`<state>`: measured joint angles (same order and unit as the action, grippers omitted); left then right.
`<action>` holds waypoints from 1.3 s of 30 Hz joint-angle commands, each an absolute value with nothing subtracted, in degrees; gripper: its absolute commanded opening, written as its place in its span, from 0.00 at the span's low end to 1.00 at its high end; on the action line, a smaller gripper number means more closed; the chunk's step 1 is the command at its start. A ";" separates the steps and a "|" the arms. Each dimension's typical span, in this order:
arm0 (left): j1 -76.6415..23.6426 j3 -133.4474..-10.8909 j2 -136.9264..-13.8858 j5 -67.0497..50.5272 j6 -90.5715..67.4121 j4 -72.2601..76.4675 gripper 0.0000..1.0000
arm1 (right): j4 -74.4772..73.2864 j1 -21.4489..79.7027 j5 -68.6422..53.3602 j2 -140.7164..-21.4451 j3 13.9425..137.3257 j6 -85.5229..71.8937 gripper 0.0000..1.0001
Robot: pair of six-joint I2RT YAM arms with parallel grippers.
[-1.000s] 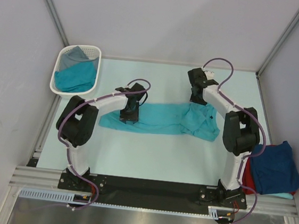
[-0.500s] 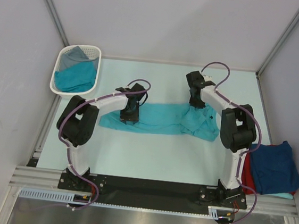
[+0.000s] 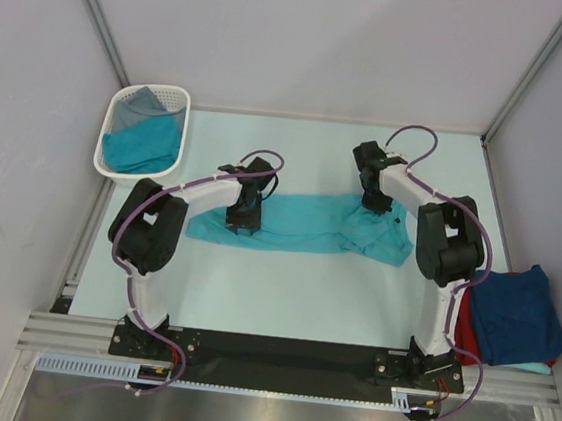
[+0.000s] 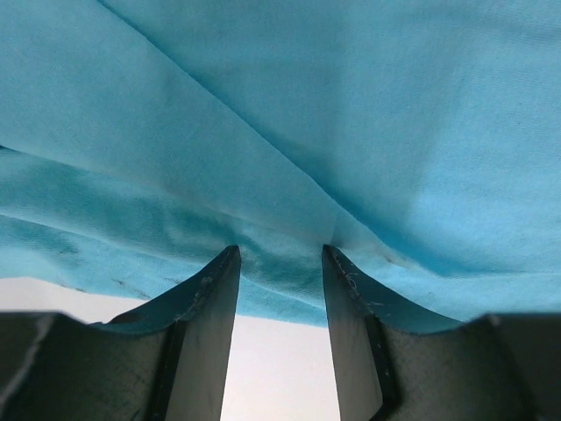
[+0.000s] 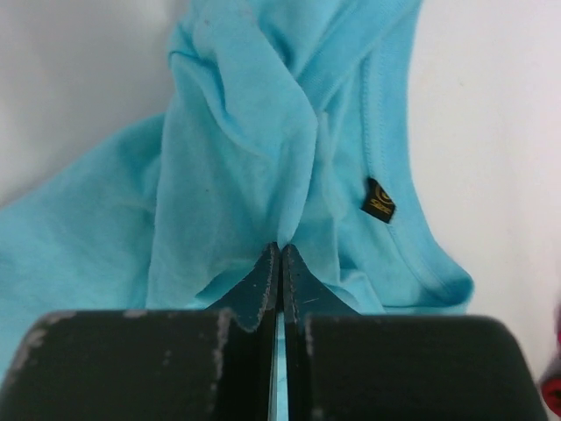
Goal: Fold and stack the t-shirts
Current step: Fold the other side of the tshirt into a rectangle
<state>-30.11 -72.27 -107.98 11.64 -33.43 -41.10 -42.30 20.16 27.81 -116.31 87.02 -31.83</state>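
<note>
Left arm and right arm: white links joined by bulky black housings. Each carries a purple cable routed outside the links in loose loops, and each is mounted on a black base plate. Left gripper: fingers dark, wedge-shaped, tapering to narrow tips, edges scuffed pale. Right gripper: fingers of the same dark wedge form, with light wear specks on the black body behind them.

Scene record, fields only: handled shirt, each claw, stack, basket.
shirt handled: teal t-shirt, spread in a long band across the table
left claw: jaws apart, tips on its left part
right claw: shut on a fold near the collar
stack: navy t-shirt on top of red t-shirt, right edge
container: white basket, far left, holds more cloth
</note>
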 commanded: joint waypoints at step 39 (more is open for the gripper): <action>-30.59 -74.79 -108.11 10.72 -32.96 -39.99 0.48 | -39.90 21.62 25.66 -106.43 88.69 -33.13 0.00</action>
